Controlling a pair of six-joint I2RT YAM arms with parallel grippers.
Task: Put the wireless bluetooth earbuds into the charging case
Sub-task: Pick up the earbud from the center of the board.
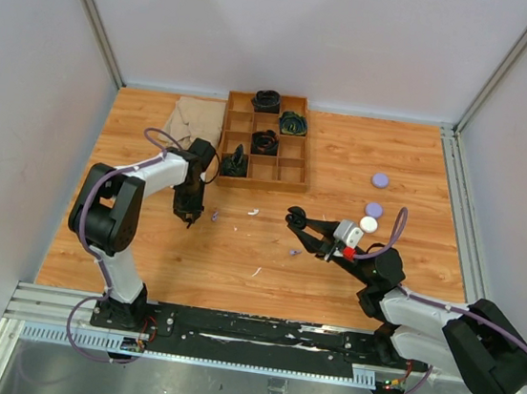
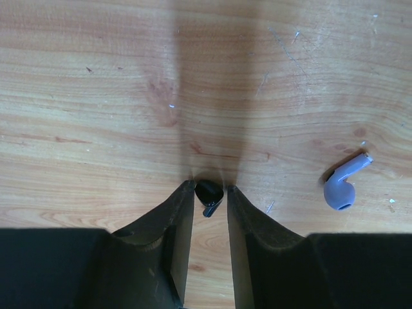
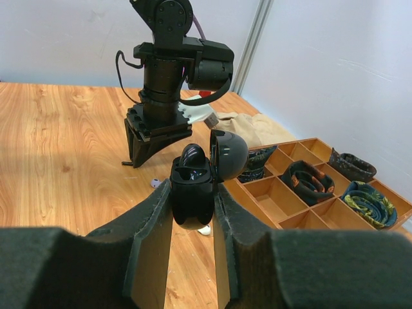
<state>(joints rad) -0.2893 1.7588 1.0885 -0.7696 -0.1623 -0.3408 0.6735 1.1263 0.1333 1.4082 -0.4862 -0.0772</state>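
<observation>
Left fingers (image 2: pixel 174 219) nearly closed round black bud (image 2: pixel 209 195) on table (image 2: pixel 129 96); actual pinch, cannot tell. Right fingers (image 3: pixel 151 232) clamp case (image 3: pixel 192 199), lid open, held aloft. Lilac bud (image 2: pixel 341 187) loose nearby. Early stage: lift, carry and seating remain; case contents unclear.

Wooden table (image 2: pixel 96 96) (grainy, lightly scratched), glossy black plastic case (image 3: pixel 191 206), smooth lilac plastic earbud (image 2: pixel 340 190)

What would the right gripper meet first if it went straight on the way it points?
Probably the left gripper, fingers down at the table ahead of the held black case; depth is unclear, so it may pass beside.
</observation>
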